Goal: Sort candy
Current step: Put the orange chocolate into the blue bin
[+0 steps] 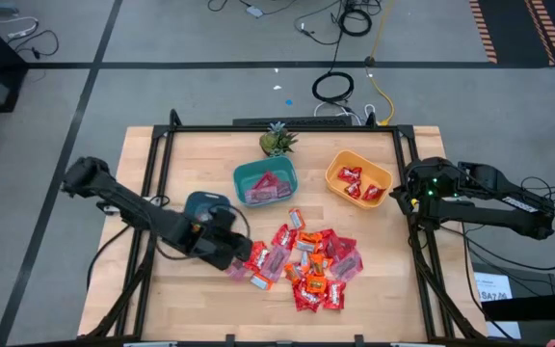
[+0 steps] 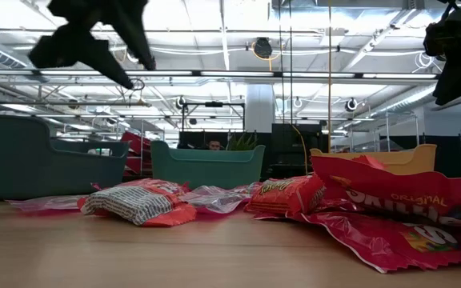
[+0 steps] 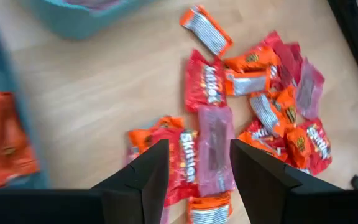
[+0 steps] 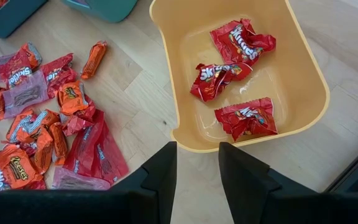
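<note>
1. High view: heap of shiny red, orange and pink wrapped candy [image 1: 311,265] lies mid-table, unsorted.
2. Left gripper [image 1: 231,253], parted and empty, hangs at the heap's edge, likely choosing a piece.
3. Yellow plastic bowl [image 1: 335,173] holds red packets; right gripper [image 4: 197,163], parted and empty, waits above it.

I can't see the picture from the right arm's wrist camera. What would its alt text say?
A yellow bowl on a wooden table holds three red Skittles packets. Beside it lies a loose pile of red, orange and pink candy. The right tool hangs above the bowl's near rim, its two dark fingers apart and empty.
</note>
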Controlling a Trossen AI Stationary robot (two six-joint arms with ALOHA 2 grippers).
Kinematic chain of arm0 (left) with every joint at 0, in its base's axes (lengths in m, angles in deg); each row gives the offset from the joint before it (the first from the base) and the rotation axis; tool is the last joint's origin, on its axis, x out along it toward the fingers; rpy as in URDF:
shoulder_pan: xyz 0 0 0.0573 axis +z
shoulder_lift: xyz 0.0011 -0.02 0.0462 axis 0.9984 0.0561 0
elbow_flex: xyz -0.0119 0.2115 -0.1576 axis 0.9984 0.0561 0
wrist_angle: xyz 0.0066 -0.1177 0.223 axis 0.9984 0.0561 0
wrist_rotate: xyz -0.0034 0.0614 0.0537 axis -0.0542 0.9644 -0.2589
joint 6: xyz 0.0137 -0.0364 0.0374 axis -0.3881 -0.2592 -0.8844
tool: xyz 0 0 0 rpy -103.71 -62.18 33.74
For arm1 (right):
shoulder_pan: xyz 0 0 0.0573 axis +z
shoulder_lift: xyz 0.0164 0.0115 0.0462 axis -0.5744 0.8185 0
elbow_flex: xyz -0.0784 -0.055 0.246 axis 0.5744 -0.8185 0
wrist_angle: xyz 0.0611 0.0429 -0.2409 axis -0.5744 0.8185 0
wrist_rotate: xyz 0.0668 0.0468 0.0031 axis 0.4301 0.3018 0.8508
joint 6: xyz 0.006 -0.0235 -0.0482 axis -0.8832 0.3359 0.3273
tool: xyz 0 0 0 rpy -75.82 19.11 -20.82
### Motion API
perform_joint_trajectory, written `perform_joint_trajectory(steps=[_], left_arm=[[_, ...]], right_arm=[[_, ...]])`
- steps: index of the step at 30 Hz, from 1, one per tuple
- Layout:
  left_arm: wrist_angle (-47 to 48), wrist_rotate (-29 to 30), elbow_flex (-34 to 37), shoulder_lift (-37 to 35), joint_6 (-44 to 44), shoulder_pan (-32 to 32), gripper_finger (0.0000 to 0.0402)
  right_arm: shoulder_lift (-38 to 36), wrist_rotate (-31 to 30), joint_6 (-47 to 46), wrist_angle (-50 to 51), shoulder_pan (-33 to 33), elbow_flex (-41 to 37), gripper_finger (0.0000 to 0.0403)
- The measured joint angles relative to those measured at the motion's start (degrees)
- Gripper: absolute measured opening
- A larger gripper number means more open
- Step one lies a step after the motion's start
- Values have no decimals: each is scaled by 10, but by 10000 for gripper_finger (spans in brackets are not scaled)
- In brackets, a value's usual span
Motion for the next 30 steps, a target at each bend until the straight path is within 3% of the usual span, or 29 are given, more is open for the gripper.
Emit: perform_joint_trajectory(steps=[7, 16, 25, 30], left_arm=[[-15, -35, -101, 118, -110, 1, 178], [-7, -73, -251, 233, -368, 1, 178], [-45, -73, -263, 243, -373, 0, 178], [-44, -81, -263, 243, -444, 1, 178]], right_arm=[[0, 0, 0, 0, 0, 0, 112], [0, 3, -5, 0, 0, 0, 112], [0, 3, -5, 0, 0, 0, 112], [0, 3, -5, 0, 0, 0, 112]])
